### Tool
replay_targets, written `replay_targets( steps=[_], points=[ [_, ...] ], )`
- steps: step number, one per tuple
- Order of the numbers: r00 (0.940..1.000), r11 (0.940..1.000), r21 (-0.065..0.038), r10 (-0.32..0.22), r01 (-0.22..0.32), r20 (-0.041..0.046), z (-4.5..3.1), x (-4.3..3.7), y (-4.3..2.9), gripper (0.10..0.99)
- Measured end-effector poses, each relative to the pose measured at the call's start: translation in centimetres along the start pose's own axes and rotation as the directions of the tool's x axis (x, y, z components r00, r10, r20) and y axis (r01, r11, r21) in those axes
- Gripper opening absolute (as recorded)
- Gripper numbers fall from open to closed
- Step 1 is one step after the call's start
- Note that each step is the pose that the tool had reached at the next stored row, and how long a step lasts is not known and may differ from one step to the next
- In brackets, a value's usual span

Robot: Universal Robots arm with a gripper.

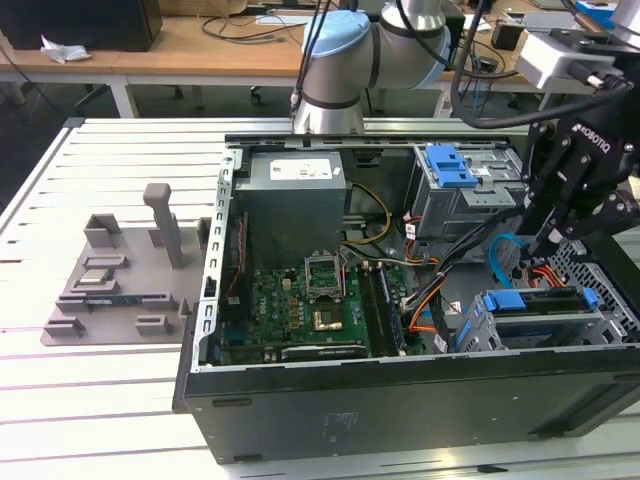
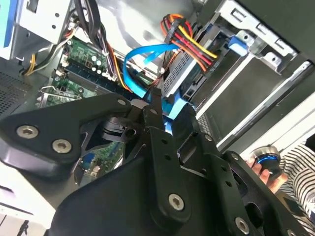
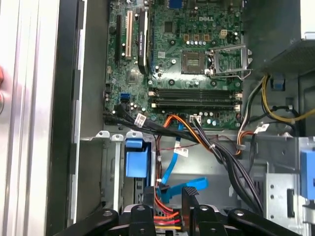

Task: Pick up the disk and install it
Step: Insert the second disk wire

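Note:
The disk [image 1: 535,303], silver-grey in a blue carrier bracket, lies in the lower drive cage at the front right corner of the open computer case [image 1: 400,400]. Red, yellow and orange power wires and a blue data cable [image 2: 142,56] run to the disk [image 2: 183,73] in the second wrist view. My black gripper [image 1: 545,245] hangs just above that cage, over the cables. Its fingers [image 3: 189,196] stand a little apart in the first wrist view, and the gripper [image 3: 169,201] holds nothing; wires show behind the gap. The second wrist view has the gripper [image 2: 170,110] over the blue data cable.
Inside the case are the motherboard [image 1: 310,310], a power supply [image 1: 295,200] and an upper drive cage with a blue latch [image 1: 450,165]. A grey fixture plate [image 1: 110,290] lies on the slatted table to the exterior view's left. A person's hand [image 2: 268,169] with a striped sleeve is beside the case.

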State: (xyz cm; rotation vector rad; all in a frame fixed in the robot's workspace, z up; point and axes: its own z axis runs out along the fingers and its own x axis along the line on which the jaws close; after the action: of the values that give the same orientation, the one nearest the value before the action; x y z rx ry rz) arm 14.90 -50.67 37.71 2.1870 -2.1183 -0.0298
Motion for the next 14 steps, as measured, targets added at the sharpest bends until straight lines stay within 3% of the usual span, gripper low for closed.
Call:
replay_targets(
  steps=[5,12,13,14],
  points=[
    [0.9989,0.9989,0.002,-0.048,0.048,-0.0043,0.29,0.11,0.15,0.361],
    [0.9988,0.9988,0.002,-0.048,0.048,-0.0042,0.32,0.11,0.14,0.349],
    [0.9988,0.9988,0.002,-0.048,0.048,-0.0042,0.33,0.11,0.14,0.216],
    [0.9988,0.9988,0.002,-0.048,0.048,-0.0042,0.33,0.11,0.14,0.161]
  ],
)
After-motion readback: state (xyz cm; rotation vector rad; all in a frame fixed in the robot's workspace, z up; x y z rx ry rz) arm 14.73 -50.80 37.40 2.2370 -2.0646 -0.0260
